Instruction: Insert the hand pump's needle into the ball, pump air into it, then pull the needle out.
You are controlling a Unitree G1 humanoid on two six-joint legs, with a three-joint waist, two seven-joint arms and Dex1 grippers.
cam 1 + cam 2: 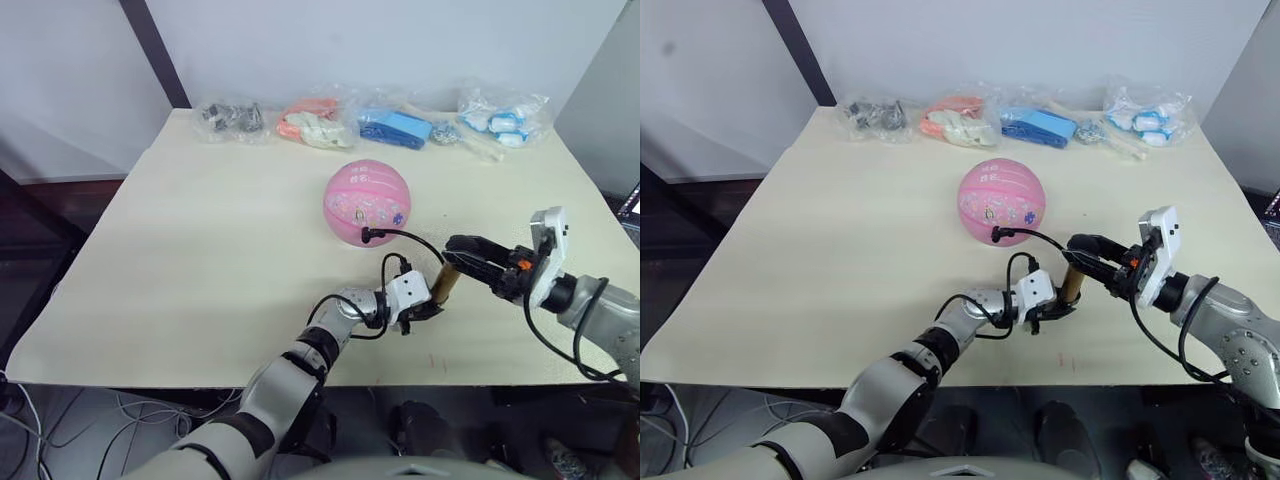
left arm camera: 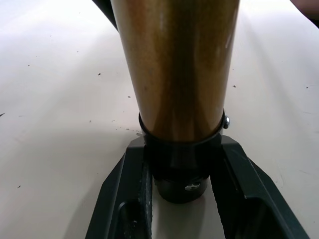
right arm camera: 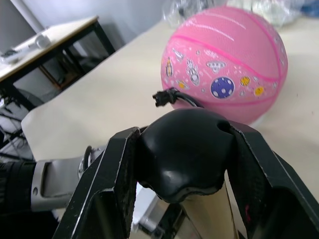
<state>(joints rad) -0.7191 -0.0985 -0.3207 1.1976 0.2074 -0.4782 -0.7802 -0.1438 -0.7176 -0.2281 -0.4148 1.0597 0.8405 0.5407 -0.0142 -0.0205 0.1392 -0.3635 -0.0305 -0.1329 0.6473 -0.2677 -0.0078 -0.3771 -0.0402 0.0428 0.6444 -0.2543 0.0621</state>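
The pink ball (image 1: 367,203) sits on the cream tabletop (image 1: 200,250), near its middle, in front of a row of clear plastic bags (image 1: 320,122) along the far edge. The hand pump (image 1: 444,283) stands upright on the tabletop just in front of the ball. The left hand (image 1: 420,310) pinches the pump's black bottom cap, and the right hand (image 1: 458,250) is pressed around its black handle on top. The thin black hose (image 1: 410,238) arcs from the pump to the ball, where the needle (image 1: 366,238) meets its near side.
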